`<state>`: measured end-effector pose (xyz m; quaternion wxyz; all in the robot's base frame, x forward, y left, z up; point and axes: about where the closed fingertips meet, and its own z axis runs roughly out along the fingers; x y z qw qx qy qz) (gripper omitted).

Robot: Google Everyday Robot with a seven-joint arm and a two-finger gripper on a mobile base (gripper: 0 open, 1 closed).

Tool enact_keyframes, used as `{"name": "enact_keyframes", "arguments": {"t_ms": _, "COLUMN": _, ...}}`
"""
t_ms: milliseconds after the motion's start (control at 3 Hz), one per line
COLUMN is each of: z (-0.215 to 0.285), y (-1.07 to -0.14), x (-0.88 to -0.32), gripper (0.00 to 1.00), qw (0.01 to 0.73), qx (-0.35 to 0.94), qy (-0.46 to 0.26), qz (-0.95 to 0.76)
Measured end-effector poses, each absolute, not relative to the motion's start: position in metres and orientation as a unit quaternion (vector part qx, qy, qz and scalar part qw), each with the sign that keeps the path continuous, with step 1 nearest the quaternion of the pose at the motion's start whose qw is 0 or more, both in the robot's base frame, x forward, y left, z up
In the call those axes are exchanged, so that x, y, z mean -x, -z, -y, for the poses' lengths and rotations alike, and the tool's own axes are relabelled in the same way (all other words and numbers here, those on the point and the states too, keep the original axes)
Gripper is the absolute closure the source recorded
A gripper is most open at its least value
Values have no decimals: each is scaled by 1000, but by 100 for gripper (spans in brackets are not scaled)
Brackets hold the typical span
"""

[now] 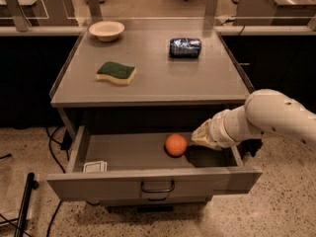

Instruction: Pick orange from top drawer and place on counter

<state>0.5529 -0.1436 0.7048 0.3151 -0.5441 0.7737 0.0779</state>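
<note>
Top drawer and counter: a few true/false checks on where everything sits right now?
1. The orange lies in the open top drawer. True.
2. The gripper holds the orange over the counter. False: it is down at the drawer, just right of the orange.
3. The sponge sits on the counter. True.
4. The bowl is in the drawer. False: it is at the counter's back left.

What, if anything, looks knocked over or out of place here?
Only the dark blue can lies on its side on the counter, near the back right. Otherwise nothing stands out: the gripper is in the open top drawer, just right of the orange.
</note>
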Motion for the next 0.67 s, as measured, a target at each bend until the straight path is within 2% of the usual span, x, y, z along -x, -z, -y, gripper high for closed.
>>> {"name": "enact_keyframes", "arguments": {"t_ms": 333, "z": 135, "y": -695, "x": -557, "gripper": 11, "qw": 314, "qx": 545, "qy": -89, "qz": -772}}
{"name": "enact_keyframes", "arguments": {"t_ms": 667, "z": 126, "y": -687, "x": -562, "gripper": 12, "qw": 312, "qx": 547, "qy": -100, "qz": -770}}
